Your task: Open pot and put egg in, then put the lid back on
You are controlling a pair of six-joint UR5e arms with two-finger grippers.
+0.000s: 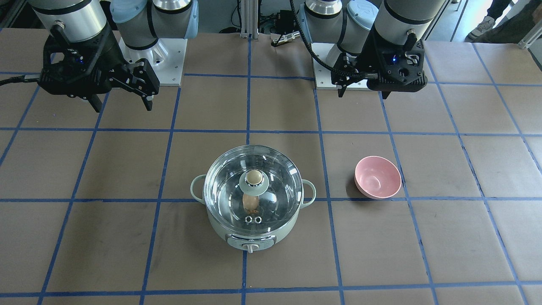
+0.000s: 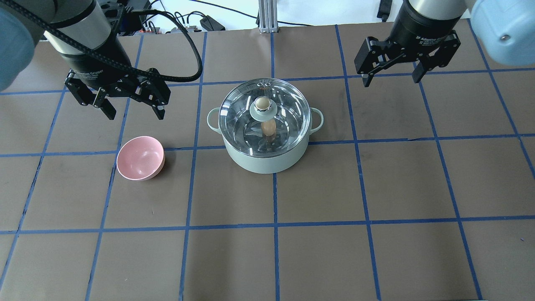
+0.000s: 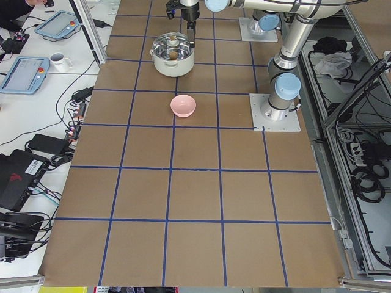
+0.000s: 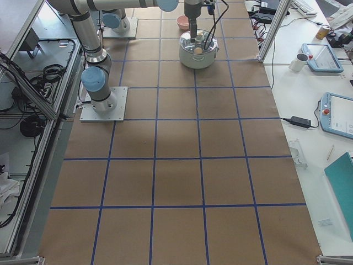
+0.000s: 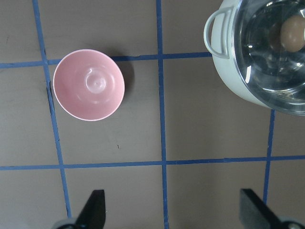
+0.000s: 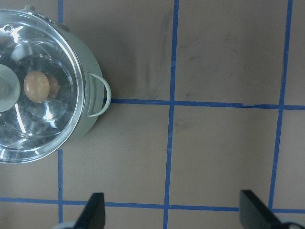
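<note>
The mint-green pot (image 2: 267, 164) stands mid-table with the glass lid (image 2: 244, 104) seated on it, tan knob up. The tan egg (image 2: 268, 127) lies inside on the steel bottom and shows through the glass, also in the front view (image 1: 250, 203). The pot (image 1: 220, 231) and lid (image 1: 226, 178) show there too. My left gripper (image 2: 136, 113) is open and empty, raised to the pot's left. My right gripper (image 2: 391, 79) is open and empty, raised to the pot's right. The right wrist view shows the lidded pot (image 6: 90, 112) with the egg (image 6: 36, 86) inside.
An empty pink bowl (image 2: 140, 158) sits left of the pot, under the left gripper's near side; it also shows in the left wrist view (image 5: 88, 84). The brown table (image 2: 376, 188) has blue tape grid lines. A work bench runs along the table side opposite the arm bases.
</note>
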